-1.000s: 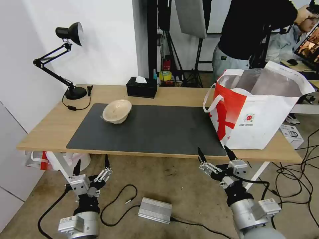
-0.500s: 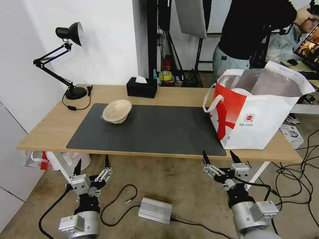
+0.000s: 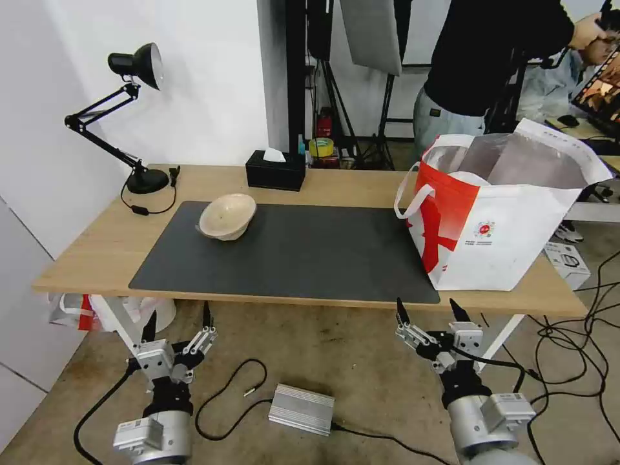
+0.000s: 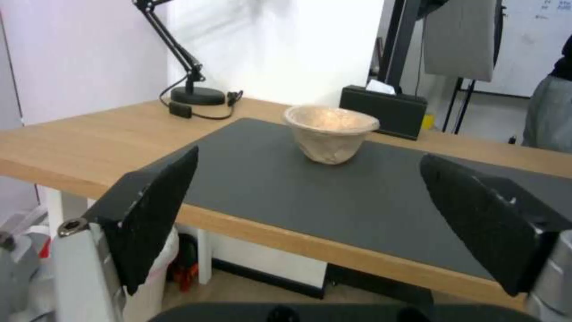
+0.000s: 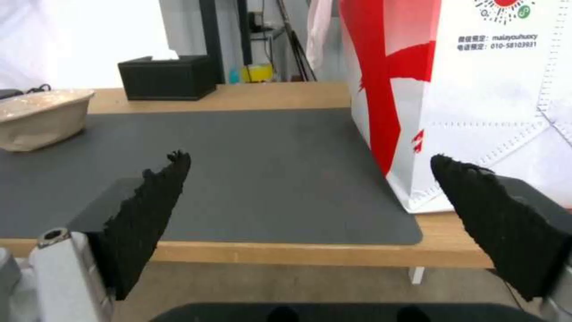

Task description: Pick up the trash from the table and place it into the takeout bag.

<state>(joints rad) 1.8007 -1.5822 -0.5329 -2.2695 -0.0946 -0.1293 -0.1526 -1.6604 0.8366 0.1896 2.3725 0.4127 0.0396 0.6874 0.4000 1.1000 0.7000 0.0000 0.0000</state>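
Observation:
A beige paper bowl [image 3: 227, 216] [image 4: 330, 132] [image 5: 42, 117] stands upright on the far left part of the dark grey mat [image 3: 290, 252]. The red-and-white takeout bag [image 3: 500, 206] [image 5: 471, 89] stands open at the table's right end, with something white showing inside it. My left gripper [image 3: 178, 314] [image 4: 310, 161] hangs open in front of the table's front edge on the left, empty. Also open and empty, my right gripper [image 3: 429, 307] [image 5: 310, 165] sits low in front of the table's right part, just short of the bag.
On the light-wood table [image 3: 90, 252] stand a black desk lamp [image 3: 132, 116] at the back left and a black tissue box [image 3: 275, 169] at the back. A silver box [image 3: 301, 409] and cables lie on the floor. A red-and-white plastic bag [image 3: 77, 310] sits under the table.
My right gripper has drawn back and down, a little to the right, away from the table's front edge. The left arm, bowl and bag have stayed put.

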